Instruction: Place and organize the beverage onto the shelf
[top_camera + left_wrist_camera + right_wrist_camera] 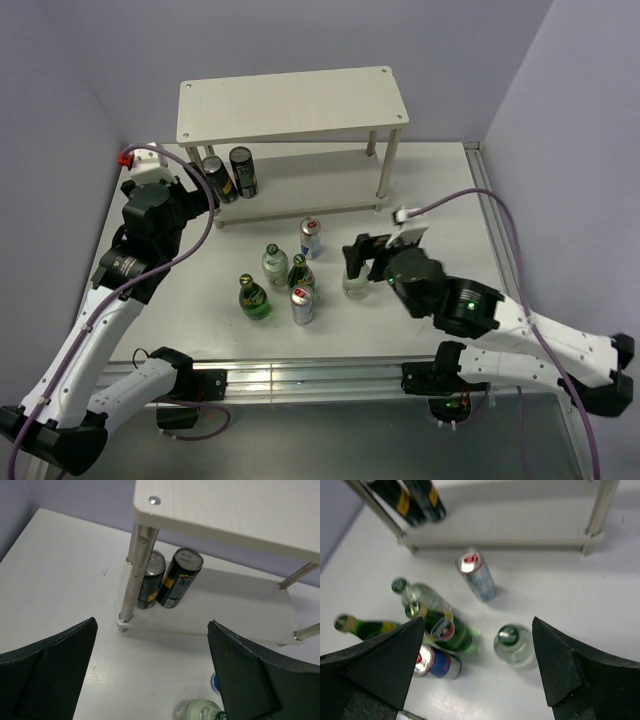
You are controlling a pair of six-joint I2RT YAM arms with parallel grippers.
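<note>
All six drinks stand on the table [440, 190] in front of the shelf [290, 103], none put away yet. A silver-blue can [311, 238] is nearest the rack. A clear bottle [275, 263] and a green bottle [300, 272] stand close together just nearer the arms, with a second green bottle [254, 298] and a second can [302, 305] nearer again. Another clear bottle [352, 282] stands alone off to the right.

The right gripper [366, 250] hangs just above that lone bottle, jaws wide and holding nothing. It was probably chosen because it can be taken without knocking its neighbours. The left gripper [200, 193] is also spread wide and empty, by the shelf's left end. There two dark cans [230, 173] sit on the lower board [310, 192], which seems to leave room beside them for the drinks
</note>
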